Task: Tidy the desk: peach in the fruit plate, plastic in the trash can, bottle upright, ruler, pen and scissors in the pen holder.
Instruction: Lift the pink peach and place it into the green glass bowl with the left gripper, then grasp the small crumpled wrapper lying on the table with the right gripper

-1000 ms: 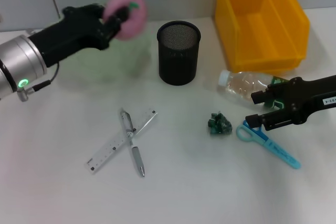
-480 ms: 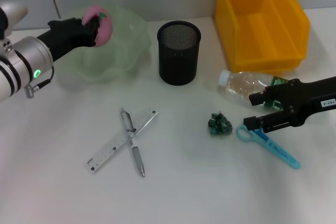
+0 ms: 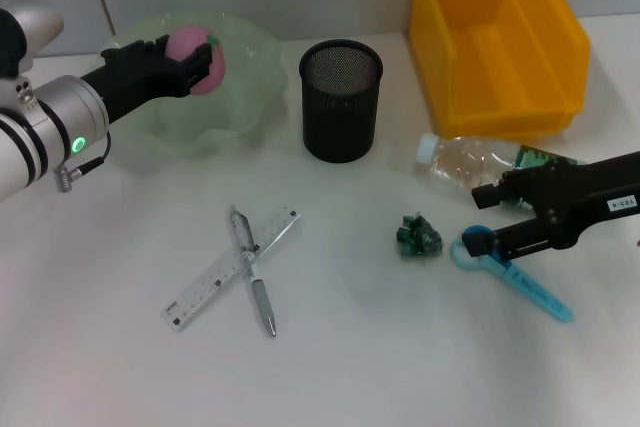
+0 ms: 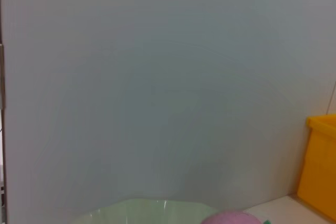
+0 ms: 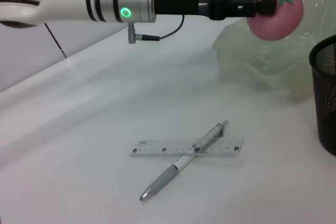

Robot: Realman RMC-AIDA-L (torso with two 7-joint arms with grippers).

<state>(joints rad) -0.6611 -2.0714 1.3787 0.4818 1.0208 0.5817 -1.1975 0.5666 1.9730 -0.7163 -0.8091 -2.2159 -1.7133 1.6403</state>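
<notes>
Since half a second ago, the left gripper has carried the pink peach a little rightward, over the middle of the pale green fruit plate; the right gripper has slid slightly toward the front and its lower finger now lies across the handle ring of the blue scissors.

From the left wrist view only the top of the peach and the plate's rim show, cut off at the frame edge. Whether the peach touches the plate cannot be told.

The black mesh pen holder and the yellow trash can hold nothing visible.

The left gripper is clamped on the peach, fingers pressed on either side. The right gripper's fingers stand apart, holding nothing, just in front of the clear bottle, which lies on its side. Crumpled green plastic sits beside the scissors. The pen lies crossed over the ruler.
</notes>
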